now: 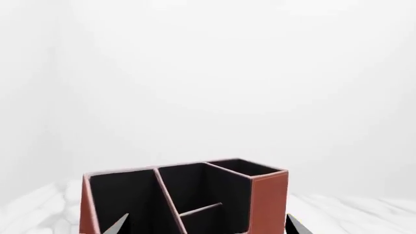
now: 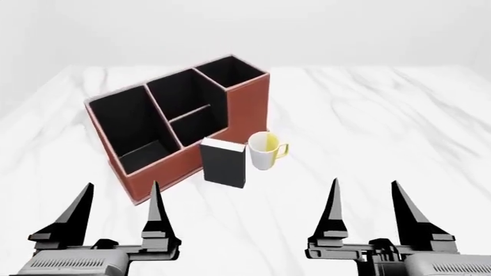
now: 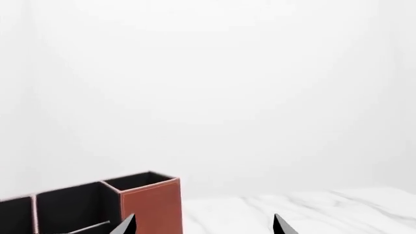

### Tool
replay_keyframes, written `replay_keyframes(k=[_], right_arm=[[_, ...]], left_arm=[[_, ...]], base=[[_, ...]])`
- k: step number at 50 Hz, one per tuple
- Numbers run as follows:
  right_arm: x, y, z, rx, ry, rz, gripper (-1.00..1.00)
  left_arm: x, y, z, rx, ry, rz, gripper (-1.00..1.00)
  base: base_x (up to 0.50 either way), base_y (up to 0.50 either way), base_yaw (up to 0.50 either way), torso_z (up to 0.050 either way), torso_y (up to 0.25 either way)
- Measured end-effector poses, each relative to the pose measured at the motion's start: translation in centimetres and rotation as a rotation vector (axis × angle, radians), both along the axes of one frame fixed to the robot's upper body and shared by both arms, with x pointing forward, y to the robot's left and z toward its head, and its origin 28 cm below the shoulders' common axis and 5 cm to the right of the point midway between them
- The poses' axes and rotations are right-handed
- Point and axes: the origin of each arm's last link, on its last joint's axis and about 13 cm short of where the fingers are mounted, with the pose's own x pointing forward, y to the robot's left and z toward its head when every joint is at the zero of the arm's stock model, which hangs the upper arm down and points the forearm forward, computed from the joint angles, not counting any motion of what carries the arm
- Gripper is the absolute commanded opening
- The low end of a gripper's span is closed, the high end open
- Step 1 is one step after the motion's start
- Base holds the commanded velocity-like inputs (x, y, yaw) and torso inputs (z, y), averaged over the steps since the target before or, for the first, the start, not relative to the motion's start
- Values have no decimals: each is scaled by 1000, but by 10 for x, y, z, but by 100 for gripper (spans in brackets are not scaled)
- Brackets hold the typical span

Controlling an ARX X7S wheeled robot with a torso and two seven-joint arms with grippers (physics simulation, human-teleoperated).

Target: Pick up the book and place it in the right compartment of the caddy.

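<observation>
Standing upright on the white marble surface (image 2: 368,115), just in front of the caddy (image 2: 249,112): the book (image 2: 224,163), black cover toward the head camera, white page edges along its top. Immediately beside it, on the robot's right, a white-and-yellow mug (image 2: 263,150), handle turned away from the book. Set at an angle, with the stepped front wall lowest at the left and tallest at the right compartment (image 2: 230,71), farthest from the camera. Between the long narrow section and that squarish one, a pair of black-lined cells split by a low divider. Held low at the near edge of the head view, well apart from book and caddy: the left gripper (image 2: 119,204) and the right gripper (image 2: 367,201), fingers (image 2: 156,208) of both spread wide and gripping nothing. Seen from the left wrist, the caddy's open compartments straight ahead; from the right wrist, its tall right end and part of the rest, with bare marble beside it.
</observation>
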Motion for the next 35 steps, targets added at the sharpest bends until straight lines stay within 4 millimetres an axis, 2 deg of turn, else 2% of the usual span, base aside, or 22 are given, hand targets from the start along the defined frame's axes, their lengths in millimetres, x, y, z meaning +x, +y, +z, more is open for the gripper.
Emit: replay_keyframes(k=[22,28,35], right_arm=[[0,1,0,-2,2,9,100],[0,1,-1,-1,-1,11,100],[-1,2,-1,-1,1,17,100]], left_arm=[[0,0,0,-1,-2,1,100],[0,0,0,0,-3,2,100],[0,1,0,3,-2,2,100]], base=[[500,0,0,0,1],[0,0,0,0,2],[0,-500,0,0,0]])
